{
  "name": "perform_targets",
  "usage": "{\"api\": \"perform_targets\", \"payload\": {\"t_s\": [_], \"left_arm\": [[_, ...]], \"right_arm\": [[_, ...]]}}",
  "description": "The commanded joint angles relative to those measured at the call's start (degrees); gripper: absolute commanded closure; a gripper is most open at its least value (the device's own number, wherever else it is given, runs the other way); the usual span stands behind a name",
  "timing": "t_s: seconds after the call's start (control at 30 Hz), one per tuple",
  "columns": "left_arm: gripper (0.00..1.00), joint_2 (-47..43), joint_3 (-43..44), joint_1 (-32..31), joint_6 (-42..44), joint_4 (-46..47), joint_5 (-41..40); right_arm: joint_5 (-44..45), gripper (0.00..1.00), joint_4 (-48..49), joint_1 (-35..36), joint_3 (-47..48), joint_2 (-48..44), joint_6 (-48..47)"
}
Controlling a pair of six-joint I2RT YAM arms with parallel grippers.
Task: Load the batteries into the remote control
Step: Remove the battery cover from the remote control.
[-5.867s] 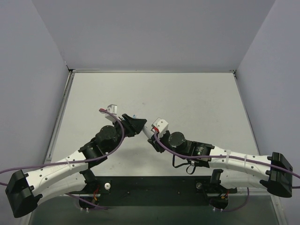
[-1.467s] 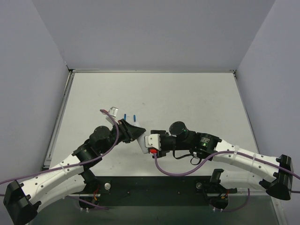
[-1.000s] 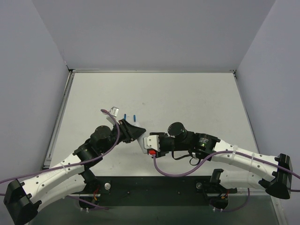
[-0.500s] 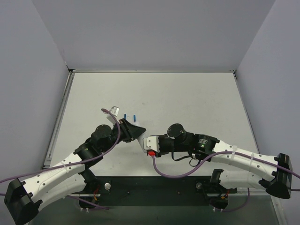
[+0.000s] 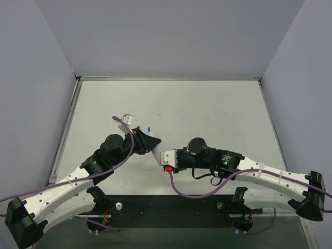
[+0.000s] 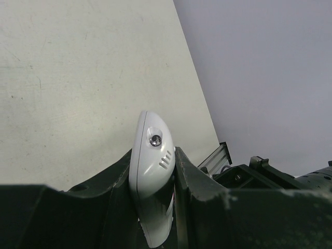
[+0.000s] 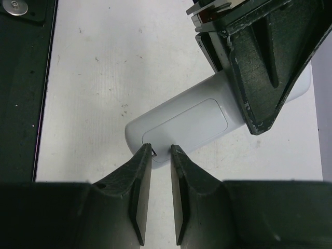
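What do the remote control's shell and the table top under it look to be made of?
The remote control: most likely moulded white plastic, smooth with a soft satin sheen; rounded edges and a crisp moulded seam on its back point that way. The table top: hard, matte off-white, perhaps laminate or painted board; it shows scuffs and dark specks, no glare. Exact material unclear.

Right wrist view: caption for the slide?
Left hand holds the remote control, back showing; right hand's tips at its end.
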Motion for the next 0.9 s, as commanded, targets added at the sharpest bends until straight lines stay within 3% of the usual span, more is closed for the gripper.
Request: {"api": "perform_targets", "payload": {"t_s": [0.0,0.33,0.63,0.7,0.87], "left_arm": [[1.00,-0.12,3.54,-0.55,1.50,-3.38,4.01],[1.00,0.15,4.16,-0.02,3.43,-9.00,1.37],[1.00,-1.61,-0.66,0.60,0.27,-4.61,-2.58],[1.00,-1.87,-2.07,0.77,-0.87,-1.82,-3.28],[1.00,-3.80,-7.16,0.86,-2.89,3.38,-6.36]], "right_arm": [[6.07,0.84,9.52,-0.33,-0.38,-1.89,-2.03],[8.18,0.84,12.07,-0.33,-1.79,-3.21,-1.94],[6.25,0.82,9.70,-0.33,-1.79,-2.24,0.34],[5.55,0.73,8.22,-0.33,-1.18,-2.16,2.53],[5.28,0.45,4.96,-0.50,1.99,-1.63,20.42]]}}
